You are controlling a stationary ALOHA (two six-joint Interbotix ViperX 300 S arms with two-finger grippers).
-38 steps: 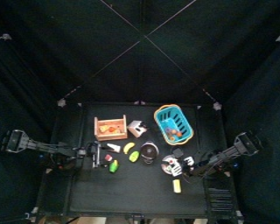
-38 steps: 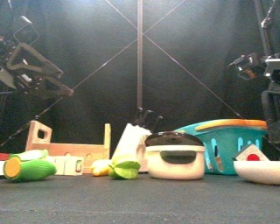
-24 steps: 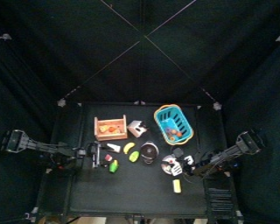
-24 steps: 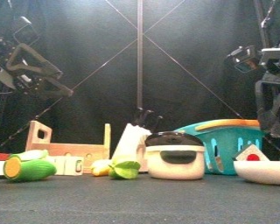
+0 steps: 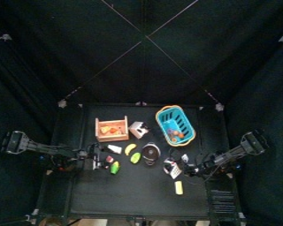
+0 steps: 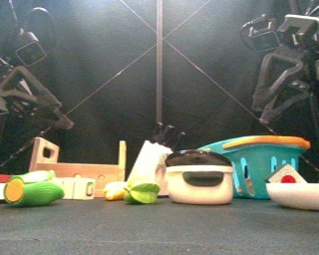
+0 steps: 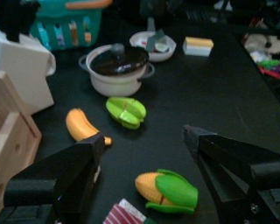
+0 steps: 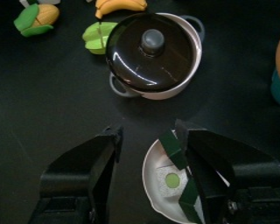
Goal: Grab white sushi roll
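I have the right gripper (image 8: 152, 188) open over the bowl (image 8: 168, 179) holding the roll (image 8: 171, 180); descending off-center risks clipping the rim or pot (image 8: 154, 54).

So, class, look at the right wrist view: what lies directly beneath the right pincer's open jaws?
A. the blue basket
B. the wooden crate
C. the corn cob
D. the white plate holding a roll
D: in the right wrist view the right pincer hangs open over the white plate, which carries a dark-wrapped roll piece and a piece with a green centre; the lidded pot sits just beyond.
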